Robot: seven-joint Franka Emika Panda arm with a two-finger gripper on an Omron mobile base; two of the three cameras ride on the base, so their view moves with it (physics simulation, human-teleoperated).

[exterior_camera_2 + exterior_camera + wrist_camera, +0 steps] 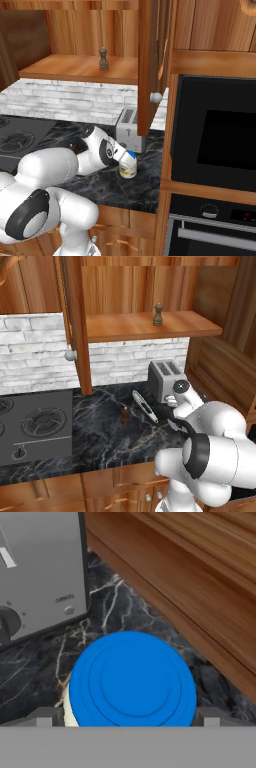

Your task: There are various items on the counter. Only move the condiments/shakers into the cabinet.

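Gripper [129, 719] over jar [131, 679], jaws apart.
1 finger on each side of the blue lid; toaster [37, 577] just beside; 1 shaker [158, 314] on cabinet shelf [150, 326].

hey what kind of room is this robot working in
A rendered home kitchen, by the look of it: a gas stovetop set into a black marble counter, a silver toaster, and a built-in oven beside wooden cabinets.

White brick backsplash [35, 351] behind a grey stovetop [32, 426] with round burners. Reddish-brown wood panelling [220, 361] closes the right side. Below, wooden drawers [115, 491] with small pale knobs. A black built-in oven [215, 132] stands in a wood surround, with a second oven front [212, 230] beneath it. Lighting even.
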